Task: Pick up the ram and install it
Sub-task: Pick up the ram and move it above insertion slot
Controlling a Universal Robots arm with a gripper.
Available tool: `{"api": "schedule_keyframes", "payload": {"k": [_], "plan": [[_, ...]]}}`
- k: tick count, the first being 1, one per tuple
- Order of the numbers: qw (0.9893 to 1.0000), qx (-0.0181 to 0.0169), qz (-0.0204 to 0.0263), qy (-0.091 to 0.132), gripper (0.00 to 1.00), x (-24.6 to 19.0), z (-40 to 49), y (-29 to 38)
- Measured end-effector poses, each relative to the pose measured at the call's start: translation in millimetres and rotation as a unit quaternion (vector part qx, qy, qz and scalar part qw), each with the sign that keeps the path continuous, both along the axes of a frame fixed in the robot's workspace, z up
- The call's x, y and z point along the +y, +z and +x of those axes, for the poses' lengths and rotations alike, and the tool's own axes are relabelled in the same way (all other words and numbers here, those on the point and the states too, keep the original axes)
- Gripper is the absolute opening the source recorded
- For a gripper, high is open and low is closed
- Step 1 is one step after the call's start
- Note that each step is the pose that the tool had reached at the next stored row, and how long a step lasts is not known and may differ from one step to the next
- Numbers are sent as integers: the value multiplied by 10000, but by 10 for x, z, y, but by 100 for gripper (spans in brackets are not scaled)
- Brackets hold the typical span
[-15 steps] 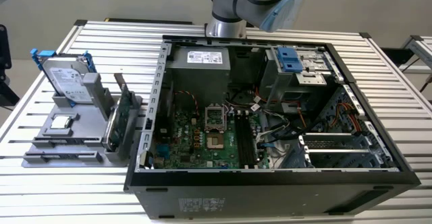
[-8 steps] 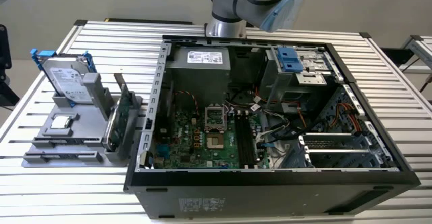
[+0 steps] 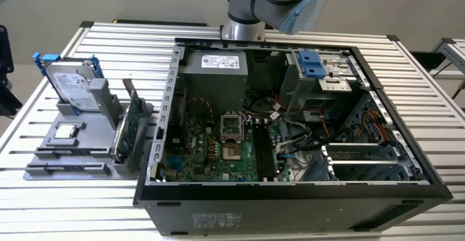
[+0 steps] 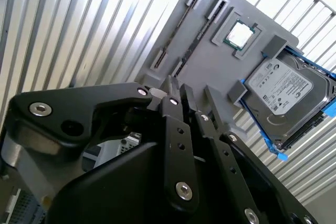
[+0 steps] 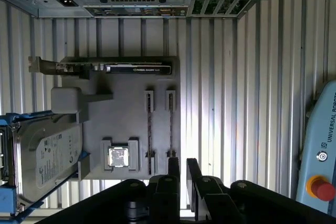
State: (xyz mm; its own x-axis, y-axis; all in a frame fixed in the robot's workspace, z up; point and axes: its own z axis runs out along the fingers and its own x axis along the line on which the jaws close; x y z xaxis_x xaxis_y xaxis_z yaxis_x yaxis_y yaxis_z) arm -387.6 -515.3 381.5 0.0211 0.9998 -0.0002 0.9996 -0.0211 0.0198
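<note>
Two ram sticks, thin and dark, stand on edge side by side in slots of a grey holder (image 5: 131,114), one ram stick (image 5: 149,129) beside the other (image 5: 170,127). In the second wrist view they are the same pair, ram (image 4: 177,27) and its neighbour (image 4: 198,37). In the exterior view the ram (image 3: 73,152) lies at the holder's near end. My gripper (image 5: 183,167) hangs well above the holder, over the end of the sticks near the processor chip. Its fingers (image 4: 171,90) stand close together, shut, with nothing between them.
On the holder (image 3: 87,137) also sit a hard drive (image 5: 47,156) in a blue bracket, a processor chip (image 5: 118,157) and a graphics card (image 5: 126,68). The open computer case (image 3: 291,121) lies to the exterior view's right of it, memory slots (image 3: 265,151) exposed. A pendant (image 5: 320,150) lies aside.
</note>
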Motion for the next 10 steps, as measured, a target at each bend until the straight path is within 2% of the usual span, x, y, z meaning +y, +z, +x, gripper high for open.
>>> {"api": "schedule_keyframes", "payload": {"k": [10], "plan": [[10000, 0, 1, 0, 100, 0, 0, -10]]}}
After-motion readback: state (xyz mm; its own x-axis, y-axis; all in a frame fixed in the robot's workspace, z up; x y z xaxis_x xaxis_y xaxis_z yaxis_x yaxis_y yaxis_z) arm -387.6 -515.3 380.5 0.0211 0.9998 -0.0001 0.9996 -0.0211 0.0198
